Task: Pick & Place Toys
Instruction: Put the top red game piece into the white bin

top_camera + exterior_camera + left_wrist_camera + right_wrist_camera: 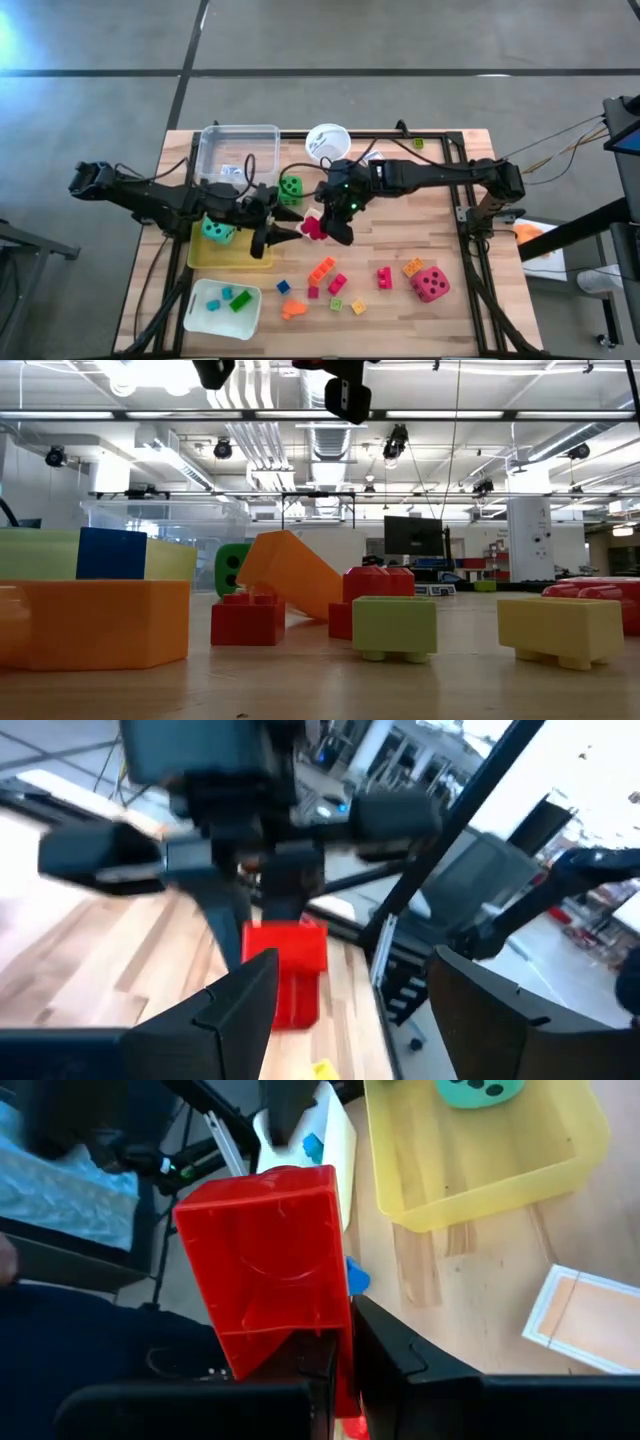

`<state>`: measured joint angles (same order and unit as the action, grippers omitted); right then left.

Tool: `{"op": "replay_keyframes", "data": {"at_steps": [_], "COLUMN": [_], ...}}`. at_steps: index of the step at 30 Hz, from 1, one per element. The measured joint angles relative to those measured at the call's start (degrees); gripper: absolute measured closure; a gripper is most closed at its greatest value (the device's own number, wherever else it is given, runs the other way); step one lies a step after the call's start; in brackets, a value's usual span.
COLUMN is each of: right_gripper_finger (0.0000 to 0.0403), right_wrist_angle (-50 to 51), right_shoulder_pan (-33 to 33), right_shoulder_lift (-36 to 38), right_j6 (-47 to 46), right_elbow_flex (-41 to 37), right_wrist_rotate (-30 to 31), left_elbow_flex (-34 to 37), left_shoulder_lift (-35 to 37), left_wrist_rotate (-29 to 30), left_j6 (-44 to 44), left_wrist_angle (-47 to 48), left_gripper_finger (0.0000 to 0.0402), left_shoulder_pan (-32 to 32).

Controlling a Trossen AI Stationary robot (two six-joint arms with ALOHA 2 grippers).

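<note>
You will find no legible text, label, brand, number or sign anywhere in these views.

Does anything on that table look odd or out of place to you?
Mostly one thing: many small blocks lie scattered loose on the wood near the red die rather than in a tray. A green die sits alone beside the clear tray. The right gripper holds a red block in the air.

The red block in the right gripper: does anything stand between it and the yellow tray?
Yes. The right gripper holds the red block above the table, and the open left gripper sits directly between it and the yellow tray, which holds a teal die.
</note>
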<state>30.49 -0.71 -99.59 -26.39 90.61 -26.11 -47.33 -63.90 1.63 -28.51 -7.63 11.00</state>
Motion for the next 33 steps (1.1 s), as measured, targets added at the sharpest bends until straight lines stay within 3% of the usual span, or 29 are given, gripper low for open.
{"op": "replay_keyframes", "data": {"at_steps": [8,22,28,33], "right_gripper_finger": [0.0385,0.0385,0.0385,0.0385], "right_wrist_angle": [-1.2,-2.9,-4.5,-5.8], "right_shoulder_pan": [0.0,0.0,0.1,0.1], "right_shoulder_lift": [0.0,-1.6,-1.6,-1.6], "right_j6": [-2.1,-2.6,-2.6,-3.1], "right_elbow_flex": [0.0,-0.1,-0.1,-0.1], "right_wrist_rotate": [-1.0,-1.4,-2.5,-3.7], "left_elbow_flex": [0.0,0.0,0.0,0.0], "left_shoulder_lift": [0.0,-2.7,-3.0,-3.0], "left_wrist_rotate": [0.0,0.0,-0.2,-0.4], "left_j6": [-4.4,-10.4,-10.4,-9.2], "left_wrist_angle": [6.2,4.5,4.5,4.4], "left_gripper_finger": [0.0145,0.0021,0.0020,0.0058], "left_shoulder_pan": [-0.3,-0.8,-0.9,-0.9]}}
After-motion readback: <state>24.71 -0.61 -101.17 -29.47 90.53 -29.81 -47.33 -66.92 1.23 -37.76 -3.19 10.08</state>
